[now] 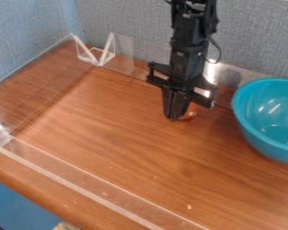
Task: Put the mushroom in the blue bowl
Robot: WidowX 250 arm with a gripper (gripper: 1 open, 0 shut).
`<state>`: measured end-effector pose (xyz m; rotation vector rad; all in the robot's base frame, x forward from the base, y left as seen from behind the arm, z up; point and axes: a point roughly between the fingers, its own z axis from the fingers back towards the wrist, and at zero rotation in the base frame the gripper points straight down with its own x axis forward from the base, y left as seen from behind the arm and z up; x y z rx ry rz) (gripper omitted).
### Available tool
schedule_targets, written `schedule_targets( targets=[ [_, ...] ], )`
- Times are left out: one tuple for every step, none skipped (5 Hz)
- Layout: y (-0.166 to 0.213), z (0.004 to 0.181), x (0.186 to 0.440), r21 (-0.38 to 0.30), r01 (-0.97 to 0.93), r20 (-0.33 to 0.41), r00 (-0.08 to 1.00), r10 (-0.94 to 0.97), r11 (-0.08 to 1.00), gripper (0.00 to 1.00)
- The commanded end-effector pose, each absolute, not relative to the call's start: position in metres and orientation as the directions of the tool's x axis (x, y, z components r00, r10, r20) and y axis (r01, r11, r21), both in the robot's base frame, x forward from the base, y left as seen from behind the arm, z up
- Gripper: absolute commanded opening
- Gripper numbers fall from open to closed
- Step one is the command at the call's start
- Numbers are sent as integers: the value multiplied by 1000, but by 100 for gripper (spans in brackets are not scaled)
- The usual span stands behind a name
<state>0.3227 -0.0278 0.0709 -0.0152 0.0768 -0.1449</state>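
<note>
My gripper (183,113) points straight down with its fingertips at the wooden table (98,135), just left of the blue bowl (269,115). Its fingers are closed together around the mushroom (196,112). Only a small orange-tan and cream sliver of the mushroom peeks out at the right of the tips, and the rest is hidden by the black fingers. The mushroom still rests at table level. The teal-blue bowl stands upright at the right edge, and I see nothing inside it.
A low clear plastic wall (62,166) runs along the table's front and left edges, with clear brackets (101,49) at the back left corner. A blue fabric backdrop stands behind. Bare wood stretches left of the gripper.
</note>
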Motion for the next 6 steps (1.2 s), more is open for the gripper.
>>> schedule_targets(
  targets=[
    [-21,86,326,-19,125,-25,992,-126,992,0],
    [-19,87,325,-20,118,-25,993,-119,993,100],
    [-15,93,324,-19,105,-18,994,-106,994,100],
    [-10,102,321,-20,86,-7,996,-86,996,100],
    [-4,111,318,-21,66,7,998,-65,998,100],
    [0,113,322,-27,53,18,998,-52,998,100]
  ],
)
